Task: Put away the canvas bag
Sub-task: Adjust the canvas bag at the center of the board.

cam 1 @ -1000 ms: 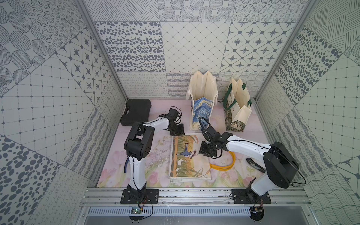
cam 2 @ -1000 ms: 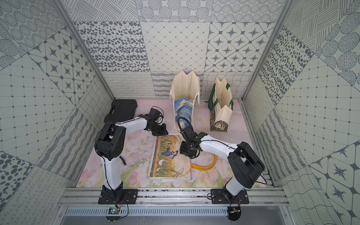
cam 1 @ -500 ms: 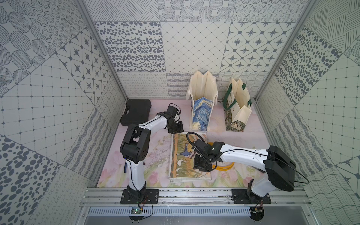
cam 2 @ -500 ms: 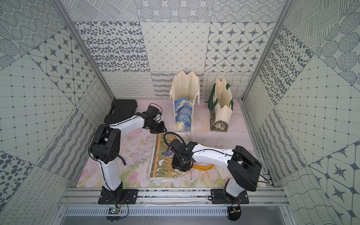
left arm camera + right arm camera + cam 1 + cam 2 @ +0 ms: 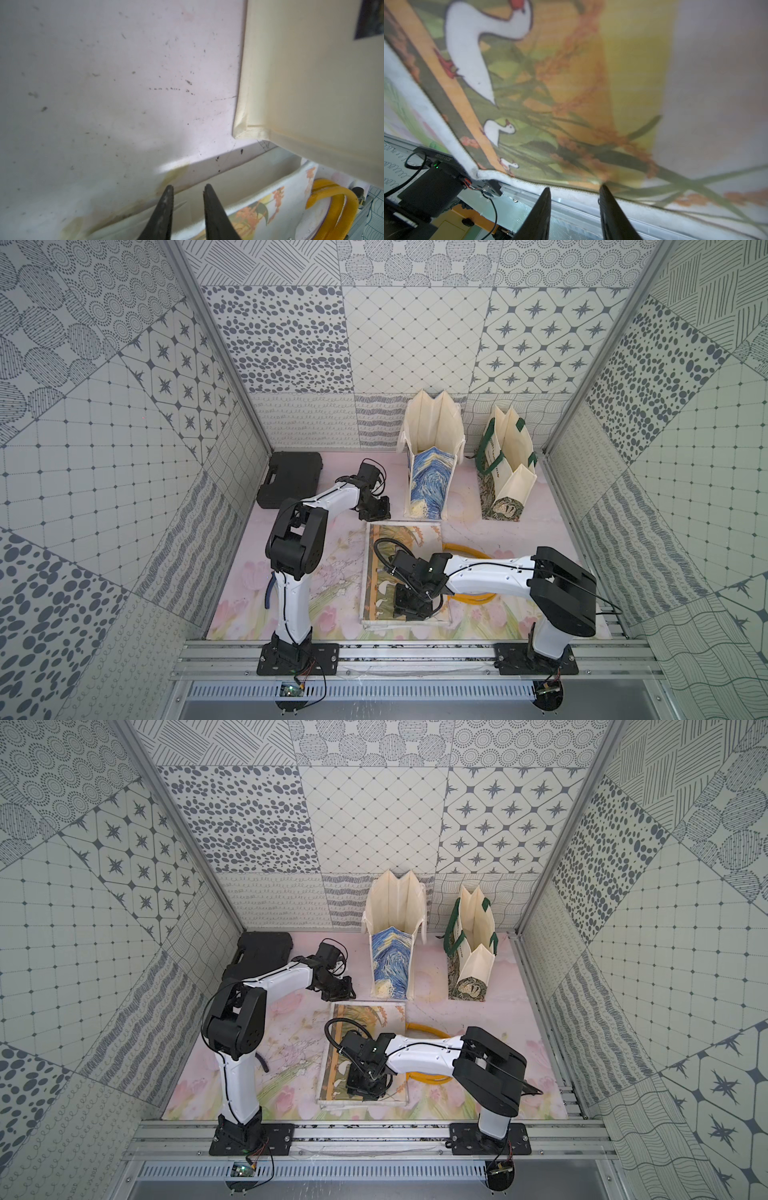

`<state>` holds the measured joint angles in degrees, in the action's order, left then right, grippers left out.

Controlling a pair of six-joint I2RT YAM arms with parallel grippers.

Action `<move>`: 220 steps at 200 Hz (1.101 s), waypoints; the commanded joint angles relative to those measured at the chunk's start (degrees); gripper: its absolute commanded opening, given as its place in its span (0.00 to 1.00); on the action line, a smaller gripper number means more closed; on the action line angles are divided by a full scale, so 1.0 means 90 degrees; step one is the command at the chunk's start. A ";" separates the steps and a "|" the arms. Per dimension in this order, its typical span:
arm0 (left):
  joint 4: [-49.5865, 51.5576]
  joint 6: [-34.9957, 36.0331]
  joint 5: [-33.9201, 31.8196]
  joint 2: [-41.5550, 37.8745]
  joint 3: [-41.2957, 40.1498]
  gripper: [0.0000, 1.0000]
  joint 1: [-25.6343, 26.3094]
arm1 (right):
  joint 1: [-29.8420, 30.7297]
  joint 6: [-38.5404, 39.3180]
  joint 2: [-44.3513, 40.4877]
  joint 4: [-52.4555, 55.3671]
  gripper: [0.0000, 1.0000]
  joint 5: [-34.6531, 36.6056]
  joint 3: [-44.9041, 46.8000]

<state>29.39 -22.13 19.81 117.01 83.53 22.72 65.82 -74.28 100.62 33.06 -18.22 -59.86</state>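
Both top views: canvas bag (image 5: 379, 593) (image 5: 365, 1015) flat on desk (image 5: 340, 568), right jaws over its near end, left jaws beside its far left corner. Left wrist: jaws spread, empty, bag (image 5: 259, 207) edge beyond tips. Right wrist: jaws spread, tips at bag (image 5: 550, 93) hem.

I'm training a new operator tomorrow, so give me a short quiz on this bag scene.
1. True or false: the goose-print bag lies flat on the table.
2. What stands beside the blue-printed bag at the back? A) a bucket B) a bag with green handles C) a lamp
3. Fill in: the black case sits at the back on the robot's ____ side.
Key: 1 true; 2 B; 3 left.
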 commanded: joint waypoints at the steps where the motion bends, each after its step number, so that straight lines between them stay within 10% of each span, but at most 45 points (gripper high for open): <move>1: -0.0027 0.0018 0.0251 -0.0046 -0.0167 0.26 -0.0031 | -0.0095 -0.0396 0.0095 -0.0311 0.41 -0.0036 0.0364; 135: 0.0834 -0.0353 0.1456 -0.1743 -0.2152 0.25 0.0363 | -0.1891 0.0629 -0.1213 0.1179 0.44 0.0461 0.1042; 220: 0.0760 -0.0747 0.1344 -0.3462 -0.3782 0.25 0.0527 | -0.2421 0.1571 -0.0101 0.1713 0.44 0.0618 -0.0220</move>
<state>29.89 -26.46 29.17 89.71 54.30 26.57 44.71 -63.88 95.42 46.22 -14.50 -56.77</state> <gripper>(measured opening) 0.254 0.443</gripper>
